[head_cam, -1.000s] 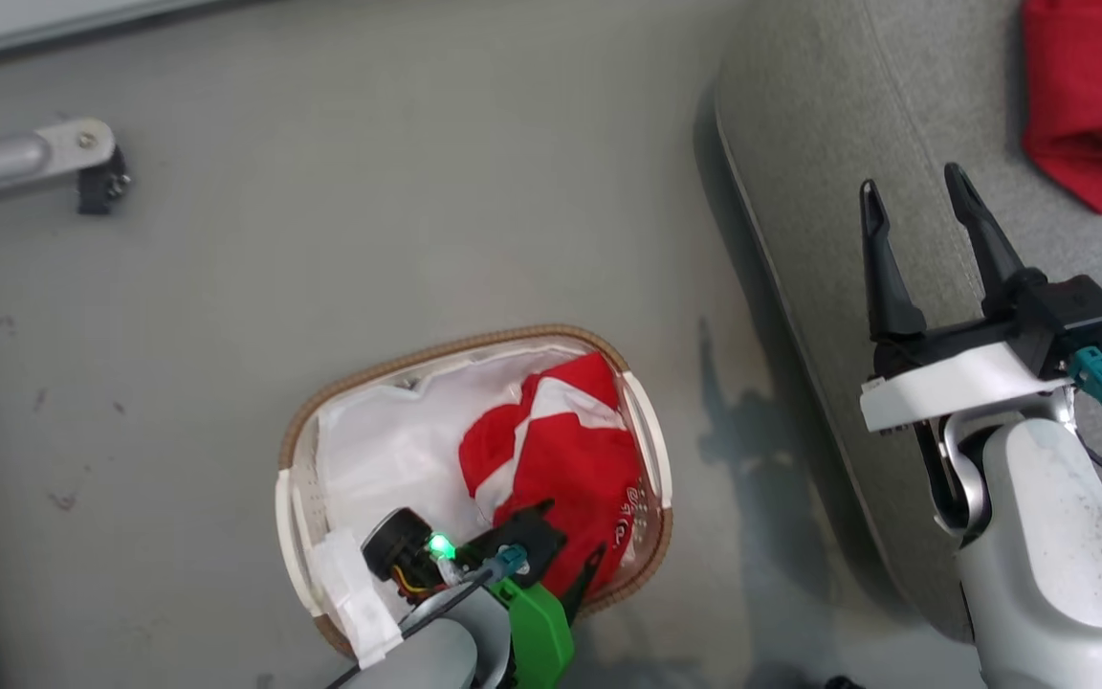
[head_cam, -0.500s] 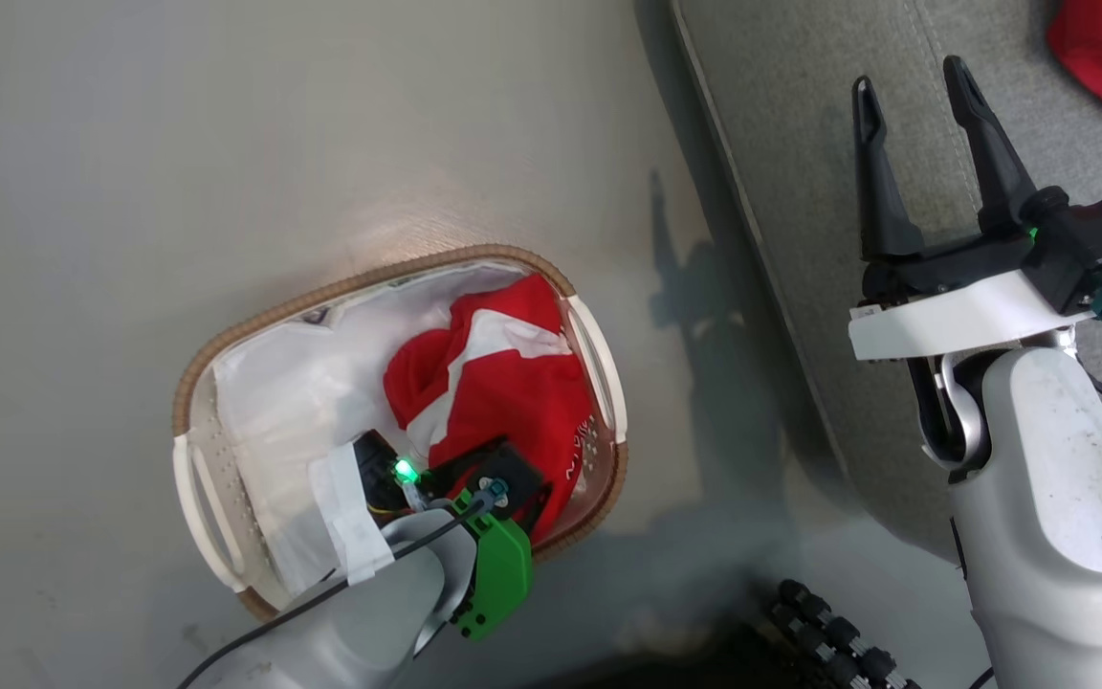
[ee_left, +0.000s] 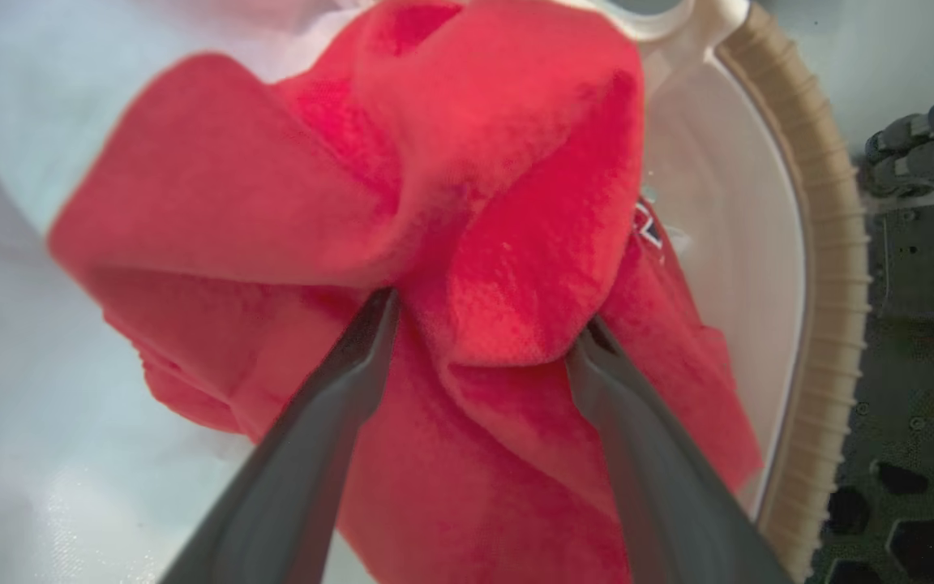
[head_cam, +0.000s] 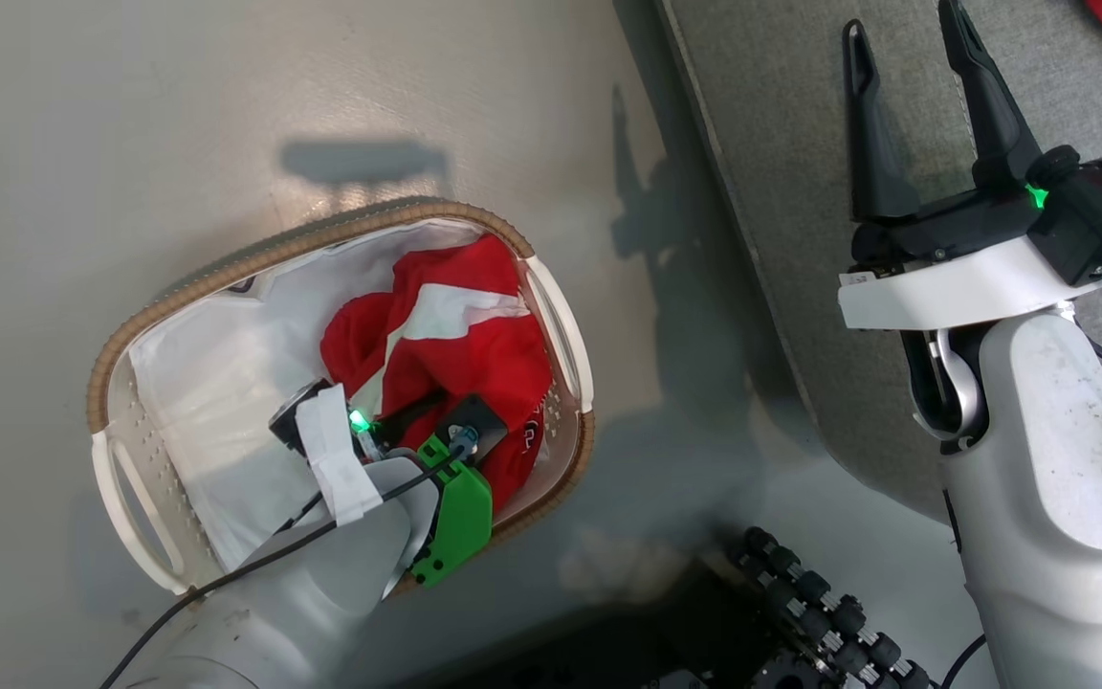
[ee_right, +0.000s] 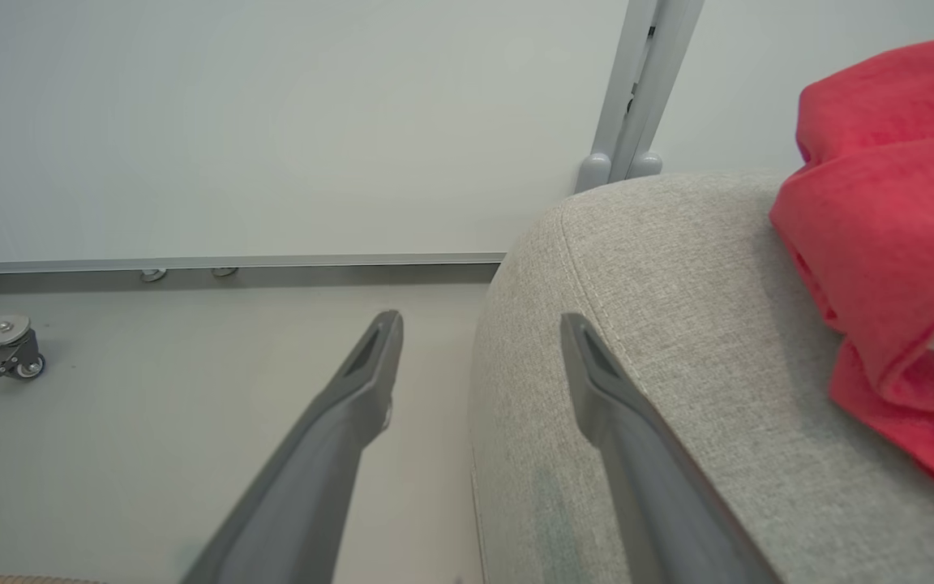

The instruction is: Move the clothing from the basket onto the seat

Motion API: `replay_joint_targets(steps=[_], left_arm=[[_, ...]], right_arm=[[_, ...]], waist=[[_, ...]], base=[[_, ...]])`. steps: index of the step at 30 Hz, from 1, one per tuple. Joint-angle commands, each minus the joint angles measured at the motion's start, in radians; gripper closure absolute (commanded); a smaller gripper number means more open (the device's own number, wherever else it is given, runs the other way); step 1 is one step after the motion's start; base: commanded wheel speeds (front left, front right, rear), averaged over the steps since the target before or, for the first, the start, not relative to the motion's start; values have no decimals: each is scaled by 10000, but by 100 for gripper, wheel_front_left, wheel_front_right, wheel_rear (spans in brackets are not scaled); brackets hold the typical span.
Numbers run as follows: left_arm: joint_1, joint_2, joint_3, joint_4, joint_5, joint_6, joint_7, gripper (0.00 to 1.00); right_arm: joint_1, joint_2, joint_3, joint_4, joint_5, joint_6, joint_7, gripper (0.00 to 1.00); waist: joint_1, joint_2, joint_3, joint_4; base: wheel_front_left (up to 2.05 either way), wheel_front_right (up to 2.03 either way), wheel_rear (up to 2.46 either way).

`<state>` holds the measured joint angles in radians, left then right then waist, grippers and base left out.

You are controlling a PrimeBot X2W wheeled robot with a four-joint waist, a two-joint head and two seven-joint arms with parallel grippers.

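Inside the basket (ee_left: pixel 828 284), the spread left gripper (ee_left: pixel 487 312) straddles the clothing (ee_left: pixel 475 162).

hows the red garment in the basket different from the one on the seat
The basket garment sits in the basket, a fold inside the open left pincer; the seat garment rests on the seat, untouched. The basket garment shows a white stripe; the seat garment looks mostly red. Both are bright red.
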<state>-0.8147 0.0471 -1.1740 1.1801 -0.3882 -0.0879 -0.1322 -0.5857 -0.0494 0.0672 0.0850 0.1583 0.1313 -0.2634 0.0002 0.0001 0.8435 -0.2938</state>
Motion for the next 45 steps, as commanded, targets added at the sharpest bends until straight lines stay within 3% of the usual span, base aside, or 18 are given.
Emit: replay_joint_targets(steps=[1, 2, 3, 4, 5, 15, 24, 33, 45], left_arm=[[-205, 60, 9, 86, -156, 97, 49, 24], [-240, 60, 29, 100, -191, 134, 35, 54], [-253, 60, 26, 105, -217, 154, 35, 67], [-256, 61, 42, 123, -270, 165, 24, 93], [-248, 61, 46, 134, -306, 172, -9, 100], [180, 58, 276, -103, -898, 181, -884, 100], [696, 52, 594, -749, -1240, 367, -1342, 100], [1841, 525, 1825, -3260, -974, 761, -1333, 100], [3371, 1229, 3243, -5625, -197, 736, -1335, 100]], right_arm=[[-103, -23, 1, -38, 60, -10, -20, 0], [-130, -21, -2, -39, 51, -10, -20, 0], [-146, -21, -12, -38, 42, -10, -20, 0], [-158, -21, -33, -32, 26, -10, -20, 0], [-156, -21, -50, -26, 7, -10, -20, 0], [-31, -24, -116, 208, -174, -11, -21, 0], [482, -24, -152, 579, -669, -11, -20, 0], [1408, -29, -18, 1105, -1204, -11, -21, 0], [3127, -29, 261, 1867, -1575, -11, -21, 0]], waist=[[-2, -1, 121, -88], [-2, -1, 135, -86], [-2, -1, 143, -78], [-2, -1, 147, -61], [-2, -1, 143, -44], [-2, -1, -378, 309], [-2, -1, -1681, 843], [-2, -1, -3618, 1481], [-2, -1, -6498, 2080]], base=[[0, 0, 0], [0, 0, 0], [0, 0, 0], [0, 0, 0], [0, 0, 0], [0, 0, 0], [0, 0, 0], [0, 0, 0], [0, 0, 0]])
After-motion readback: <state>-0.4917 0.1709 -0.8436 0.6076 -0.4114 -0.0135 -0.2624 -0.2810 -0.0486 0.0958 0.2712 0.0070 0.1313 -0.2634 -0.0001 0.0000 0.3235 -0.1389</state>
